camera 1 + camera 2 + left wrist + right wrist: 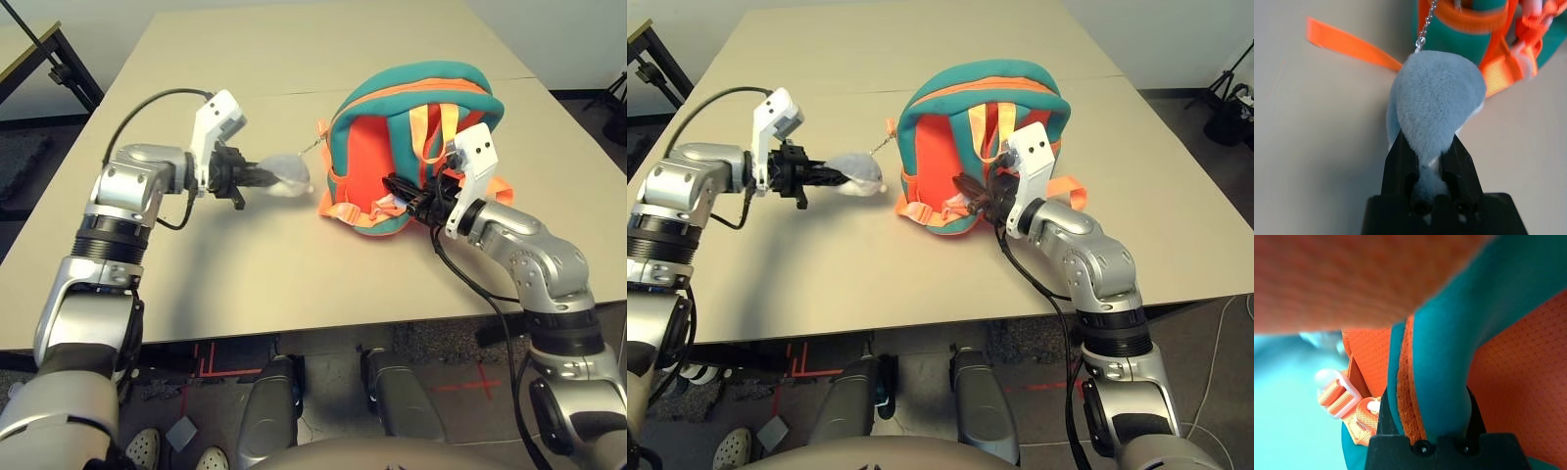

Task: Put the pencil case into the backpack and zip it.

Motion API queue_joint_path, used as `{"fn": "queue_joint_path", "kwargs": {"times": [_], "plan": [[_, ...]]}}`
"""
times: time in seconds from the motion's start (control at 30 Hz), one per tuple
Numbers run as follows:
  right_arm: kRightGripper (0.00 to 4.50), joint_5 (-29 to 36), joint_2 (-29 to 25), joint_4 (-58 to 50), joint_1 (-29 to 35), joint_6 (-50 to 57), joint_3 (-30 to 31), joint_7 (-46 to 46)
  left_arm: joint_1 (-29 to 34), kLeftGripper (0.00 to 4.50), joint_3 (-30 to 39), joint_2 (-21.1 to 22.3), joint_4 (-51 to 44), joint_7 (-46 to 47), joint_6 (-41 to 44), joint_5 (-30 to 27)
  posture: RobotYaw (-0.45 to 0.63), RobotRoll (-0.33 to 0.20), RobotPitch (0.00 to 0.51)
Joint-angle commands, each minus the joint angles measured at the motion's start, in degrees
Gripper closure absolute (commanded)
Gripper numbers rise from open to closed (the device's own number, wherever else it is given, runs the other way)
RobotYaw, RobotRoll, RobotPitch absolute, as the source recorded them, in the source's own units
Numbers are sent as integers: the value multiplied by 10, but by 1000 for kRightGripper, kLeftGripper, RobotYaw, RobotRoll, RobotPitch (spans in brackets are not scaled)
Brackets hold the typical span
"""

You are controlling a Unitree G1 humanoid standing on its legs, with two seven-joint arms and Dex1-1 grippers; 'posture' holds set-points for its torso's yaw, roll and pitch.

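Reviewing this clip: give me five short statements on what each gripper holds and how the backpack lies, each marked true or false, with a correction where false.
1. The left gripper is shut on the grey plush piece. True.
2. The plush piece lies loose, detached from the backpack. False: a thin silver chain links it to the backpack.
3. The right gripper is open above the table. False: it is shut on a teal strap of the backpack.
4. The backpack rests on the table with its orange straps facing up. True.
5. The backpack sits on the floor. False: it is on the table.
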Motion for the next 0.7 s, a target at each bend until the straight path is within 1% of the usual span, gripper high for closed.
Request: {"fn": "queue_joint_path", "kwargs": {"times": [0.03, 0.13, 0.23, 0.4, 0.47, 0.5, 0.53, 0.6, 0.63, 0.67, 0.7], "plan": [[4215, -7, -3, 12, 10, 17, 9, 2, 23, 4342, -44, -16, 24, -7, -9, 35, -95, 0, 140], [4215, -7, -3, 14, 8, 17, 9, 1, 23, 4342, -67, -31, 38, -20, -19, 48, -97, 0, 140], [4215, -8, -3, 14, 8, 17, 8, 1, 12, 4343, -71, -42, 57, -21, -32, 55, -104, 0, 139], [4215, -6, -4, 8, 6, 22, -1, -8, -15, 4345, -29, -56, 67, -11, -23, 32, -111, 0, 136], [4215, -2, -7, 3, 5, 27, -6, -9, -17, 3603, -19, -55, 59, -14, -19, 28, -111, 0, 133], [3865, 2, -8, 0, 5, 32, -11, -9, -17, 3301, -17, -53, 54, -16, -16, 28, -111, 0, 133], [3459, 5, -9, -3, 5, 35, -14, -9, -17, 2922, -16, -52, 50, -16, -13, 28, -111, 0, 133], [2778, 17, -12, -8, 4, 49, -27, -8, -15, 2106, -12, -48, 38, -17, -6, 27, -111, 0, 132], [2463, 26, -15, -13, 4, 58, -36, -5, -12, 1769, -10, -46, 28, -17, -1, 25, -112, 0, 133], [2019, 34, -19, -17, 3, 68, -43, -4, -9, 1310, -8, -44, 19, -17, 4, 23, -113, 0, 132], [1670, 41, -23, -20, 2, 76, -50, -3, -6, 974, -7, -42, 11, -17, 8, 22, -115, 0, 133]]}}
